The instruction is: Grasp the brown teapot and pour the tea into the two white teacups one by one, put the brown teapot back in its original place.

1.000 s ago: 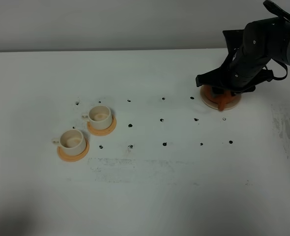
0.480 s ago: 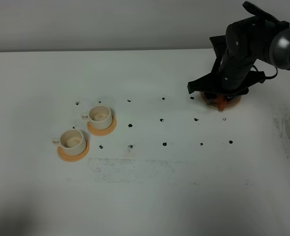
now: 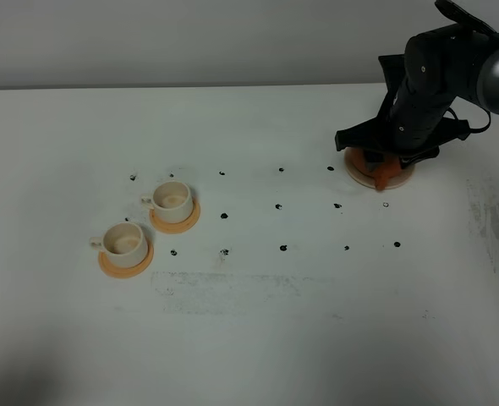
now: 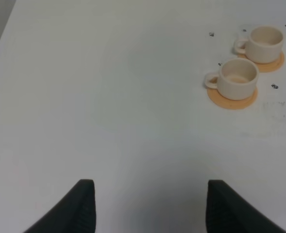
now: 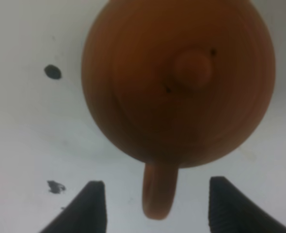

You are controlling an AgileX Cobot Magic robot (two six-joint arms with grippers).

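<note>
The right gripper (image 5: 157,208) stood wide open and held nothing; its two dark fingertips (image 5: 92,206) flanked the handle (image 5: 157,194) of the brown teapot (image 5: 182,82), with white table showing in the gap on either side, so neither pad touched the clay; in the right wrist view the pot filled most of the picture, seen from straight above, upright, its knobbed lid (image 5: 194,68) in place. In the high view the right arm (image 3: 427,93) bent down over the pot at the far right of the table (image 3: 275,321) and hid most of it; only an orange-brown part peeked out under the black links; the teapot sat on the pale round coaster (image 3: 356,173), whose rim showed to the left of the arm.

The left gripper (image 4: 150,206) was open too and empty, its fingers over bare table, with both cups ahead of it.

Well apart from the teapot, on the left half of the table, stood the two white teacups, each upright on its own orange saucer; the front teacup (image 3: 124,239) rested on the front saucer (image 3: 125,264), the back teacup (image 3: 172,198) on the back saucer (image 3: 176,222), just beside and a little farther right; whether the saucers touched I could not tell; both small handles pointed left in the high view. Rows of black dots (image 3: 282,249) marked the table between cups and teapot; a grey wall (image 3: 190,42) ran behind.
</note>
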